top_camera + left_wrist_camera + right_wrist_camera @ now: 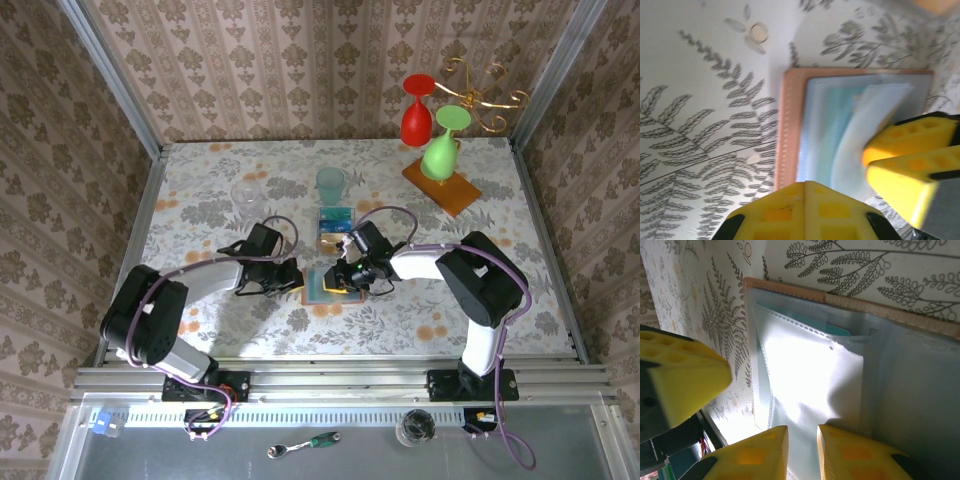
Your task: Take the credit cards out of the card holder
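Once the right gripper [802, 432] pinches the clear plastic sleeve [810, 375] of the flat tan leather card holder [790, 288], pulling may lift both. The left gripper [805, 192], fingers pressed together at the holder's 9 o'clock edge, could slip.

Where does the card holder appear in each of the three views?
Top external: card holder just below the picture's centre.
Left wrist: card holder centre to right, tan edge leftward.
Right wrist: card holder across the middle, sleeves showing.
Shared landmark: patterned tablecloth beneath it.
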Controlling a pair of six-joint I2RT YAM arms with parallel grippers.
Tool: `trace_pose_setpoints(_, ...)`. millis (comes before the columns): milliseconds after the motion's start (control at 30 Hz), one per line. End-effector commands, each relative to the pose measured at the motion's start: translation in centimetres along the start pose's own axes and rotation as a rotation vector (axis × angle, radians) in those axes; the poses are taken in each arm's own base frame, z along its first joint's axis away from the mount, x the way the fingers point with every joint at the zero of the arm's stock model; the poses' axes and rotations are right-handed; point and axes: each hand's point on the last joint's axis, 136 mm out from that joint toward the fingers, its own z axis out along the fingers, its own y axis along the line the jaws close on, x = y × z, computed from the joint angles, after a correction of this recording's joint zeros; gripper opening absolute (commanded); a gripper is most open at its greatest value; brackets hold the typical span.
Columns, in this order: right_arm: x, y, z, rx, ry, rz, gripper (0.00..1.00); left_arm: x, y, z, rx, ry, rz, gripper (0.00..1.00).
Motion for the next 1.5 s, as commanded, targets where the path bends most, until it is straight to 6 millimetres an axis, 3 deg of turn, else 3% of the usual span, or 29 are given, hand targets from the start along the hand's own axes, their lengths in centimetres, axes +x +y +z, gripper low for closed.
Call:
trace_pose_setpoints(0, 0.2, -0.1, -0.4, -0.021, -0.002, 0.005, 0.25, -0.7, -1.9, -0.7, 0.026, -0.026, 0.009, 0.08)
trace_pose_setpoints(367, 0.3, -0.7, -0.4, -0.024, -0.006, 0.019, 0.24, -0.4, -2.6, 2.0, 0.083, 0.018, -0.006, 0.22)
trace_pose_setpoints(1067, 0.5, -0.8, -0.4, -0.028, -0.006, 0.025, 0.24, -0.1, -1.7, 2.7, 0.048, 0.022, -0.030, 0.27)
trace_pose_setpoints(1467, 0.6, -0.8, -0.3, -0.038, -0.007, 0.025, 0.24, -0.2, -2.3, 3.4, 0.078, 0.036, -0.039, 0.28)
